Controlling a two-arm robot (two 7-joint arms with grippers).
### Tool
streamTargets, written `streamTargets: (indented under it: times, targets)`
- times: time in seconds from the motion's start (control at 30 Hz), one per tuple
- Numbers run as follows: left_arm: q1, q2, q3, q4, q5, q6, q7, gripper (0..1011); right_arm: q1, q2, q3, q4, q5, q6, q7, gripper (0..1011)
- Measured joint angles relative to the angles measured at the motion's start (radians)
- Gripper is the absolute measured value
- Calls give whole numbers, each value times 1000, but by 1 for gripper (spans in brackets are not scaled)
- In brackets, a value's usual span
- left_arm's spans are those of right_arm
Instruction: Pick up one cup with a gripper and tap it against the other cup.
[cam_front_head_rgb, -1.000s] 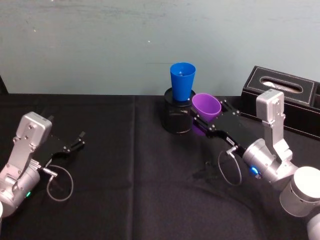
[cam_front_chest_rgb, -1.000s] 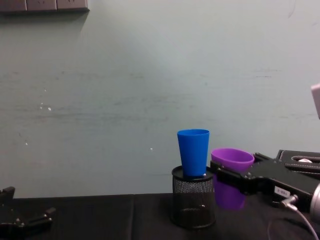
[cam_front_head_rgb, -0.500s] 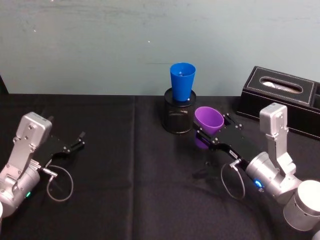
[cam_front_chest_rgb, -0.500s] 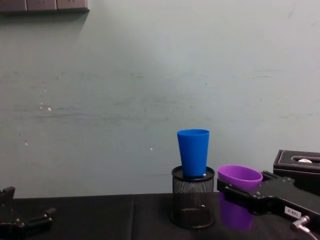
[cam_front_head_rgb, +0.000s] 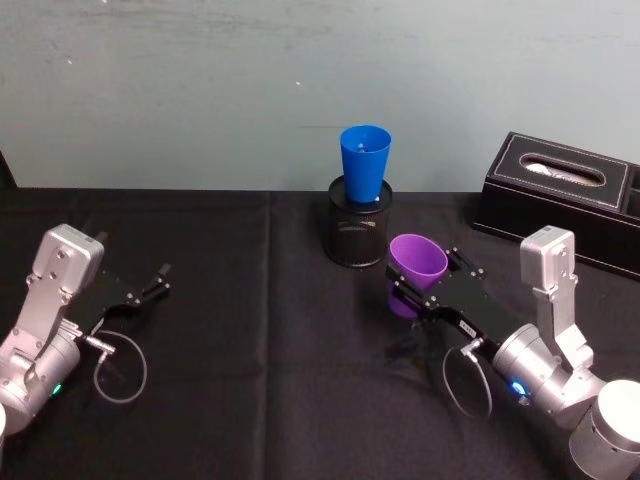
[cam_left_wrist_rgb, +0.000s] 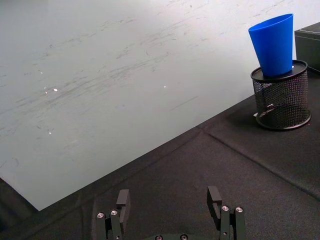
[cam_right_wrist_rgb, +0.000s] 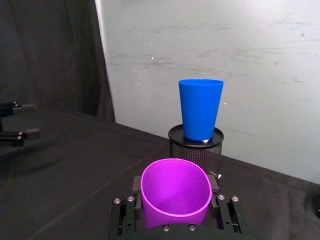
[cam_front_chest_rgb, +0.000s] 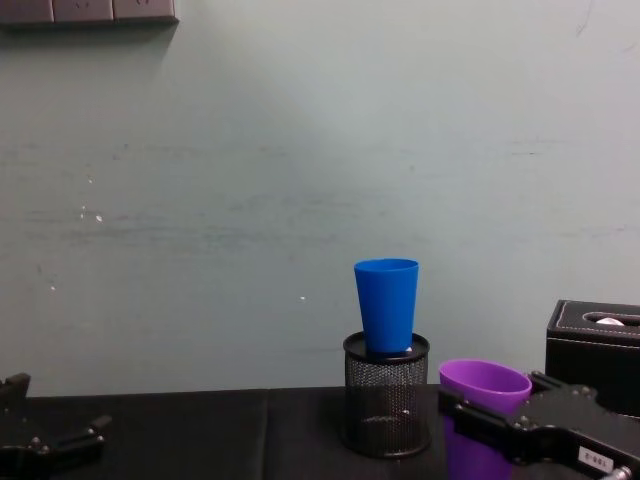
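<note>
Held: smooth purple plastic tapered cup (cam_front_head_rgb: 416, 260), right of centre, nearer than the tall blue plastic cup (cam_front_head_rgb: 364, 162), apart from it.
Grip: black flat-jawed right gripper (cam_front_head_rgb: 424, 276) clamped just under its rim.
Handling: probably light, slick, flexible; squeeze gently.
Idle: left gripper (cam_front_head_rgb: 157, 282), jaws spread, at left.

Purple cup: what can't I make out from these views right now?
purple cup base: cut off by the bottom edge in the chest view; behind its own rim and the right gripper in the right wrist view. Contact with the table cannot be told.
blue cup bottom: in view, on top of the mesh pen holder, chest view.
black box: cut off by the right edge, chest view.
left gripper, parked: body cut off at chest view's corner.
</note>
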Motion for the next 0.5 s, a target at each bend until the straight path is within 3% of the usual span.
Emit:
streamTargets:
  times: [0.5]
  targets:
    - [0,0,0,0,0,0,0,1011,-18,31,-10,-40,29,15,47,735]
